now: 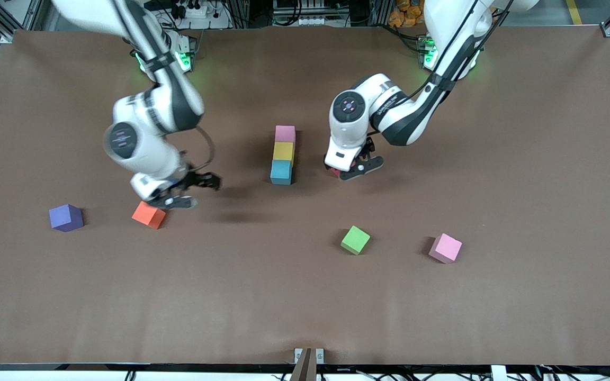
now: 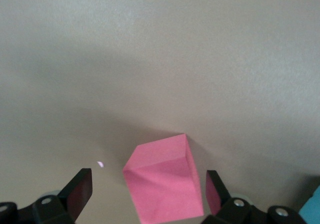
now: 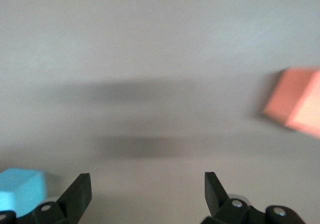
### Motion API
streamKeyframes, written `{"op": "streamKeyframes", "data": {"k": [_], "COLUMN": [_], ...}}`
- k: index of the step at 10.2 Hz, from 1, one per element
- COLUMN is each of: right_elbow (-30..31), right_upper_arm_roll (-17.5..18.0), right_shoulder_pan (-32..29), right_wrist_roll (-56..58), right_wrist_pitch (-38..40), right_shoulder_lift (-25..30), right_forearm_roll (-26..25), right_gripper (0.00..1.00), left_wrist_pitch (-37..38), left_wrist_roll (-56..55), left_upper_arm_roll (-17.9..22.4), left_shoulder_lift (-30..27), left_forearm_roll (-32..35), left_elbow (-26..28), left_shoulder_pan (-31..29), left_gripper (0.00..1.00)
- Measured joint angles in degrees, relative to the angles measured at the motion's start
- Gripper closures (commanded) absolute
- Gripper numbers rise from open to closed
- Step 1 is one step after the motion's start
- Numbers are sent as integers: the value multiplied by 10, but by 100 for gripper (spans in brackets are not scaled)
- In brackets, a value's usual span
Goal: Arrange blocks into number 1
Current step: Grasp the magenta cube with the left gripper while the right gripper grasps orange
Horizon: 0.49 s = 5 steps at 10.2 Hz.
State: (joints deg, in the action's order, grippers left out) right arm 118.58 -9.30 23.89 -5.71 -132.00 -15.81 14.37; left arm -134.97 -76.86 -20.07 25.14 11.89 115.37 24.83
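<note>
The left gripper (image 1: 357,168) hangs low over the table (image 1: 522,159), just beside the sky-blue block (image 1: 281,172) ending the pink-yellow-blue row. The right gripper (image 1: 188,191) hovers open, the orange block (image 1: 149,215) just beside it.

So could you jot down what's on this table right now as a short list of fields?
column: pink, yellow and blue cubes touching in a line
left gripper: jaws open around a crimson cube, beside the column
right gripper: jaws open, empty, over the table by the orange cube
loose cubes: purple, green, second pink
</note>
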Motion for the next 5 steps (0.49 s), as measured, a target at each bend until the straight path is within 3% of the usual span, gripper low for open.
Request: {"op": "streamKeyframes", "data": {"k": [2, 5], "right_elbow": [-21, -44], "right_upper_arm_roll": [-4, -44], "right_shoulder_pan": [-63, -78], "right_wrist_roll": [53, -57], "right_wrist_pitch": [0, 0], "right_shoulder_lift": [-16, -48], "right_forearm_roll": [0, 2], "right_gripper": [0, 0], "left_wrist_pitch": [-58, -77], "left_wrist_roll": [-51, -85], "left_upper_arm_roll": [0, 0], "left_shoulder_lift": [-2, -2], "left_forearm_roll": [0, 0], "left_elbow": [43, 56], "left_shoulder_pan": [-1, -2], "left_gripper": [0, 0]}}
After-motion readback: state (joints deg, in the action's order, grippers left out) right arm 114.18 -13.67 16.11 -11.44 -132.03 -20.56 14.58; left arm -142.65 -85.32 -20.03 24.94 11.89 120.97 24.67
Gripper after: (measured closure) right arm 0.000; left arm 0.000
